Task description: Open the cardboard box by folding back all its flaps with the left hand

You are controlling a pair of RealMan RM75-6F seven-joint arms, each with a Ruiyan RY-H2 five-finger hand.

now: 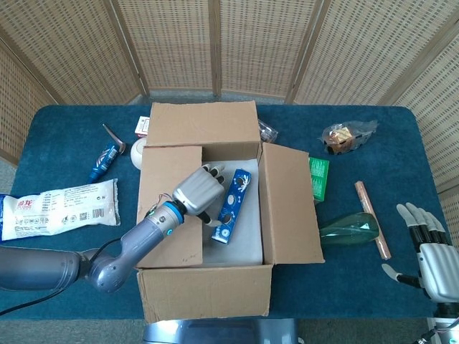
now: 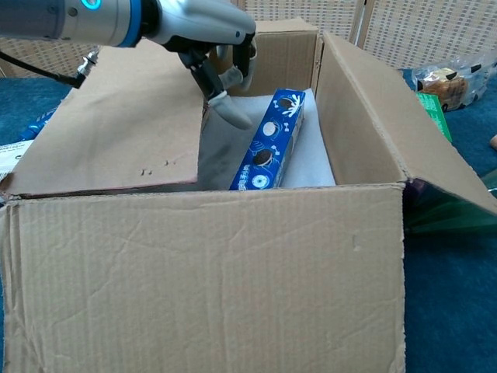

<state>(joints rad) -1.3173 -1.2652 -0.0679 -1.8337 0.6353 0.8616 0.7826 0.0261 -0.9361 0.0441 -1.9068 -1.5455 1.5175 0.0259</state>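
The cardboard box (image 1: 208,290) stands mid-table, its front wall (image 2: 210,272) filling the chest view. Its left flap (image 1: 163,186) still lies tilted over the left part of the opening. My left hand (image 1: 195,192) grips that flap's inner edge, with fingers (image 2: 245,58) curled over it and the thumb under it. The right flap (image 1: 287,204) is folded outward and the far flap (image 1: 203,123) is folded back. A blue cookie box (image 1: 231,204) lies inside on white padding. My right hand (image 1: 434,251) hovers open at the table's near right corner, holding nothing.
Left of the box lie a white snack bag (image 1: 57,208), a blue tube (image 1: 104,162) and a white cup (image 1: 138,152). On the right are a green packet (image 1: 319,178), a green bottle (image 1: 350,229), a brown stick (image 1: 373,218) and a clear snack bag (image 1: 346,136).
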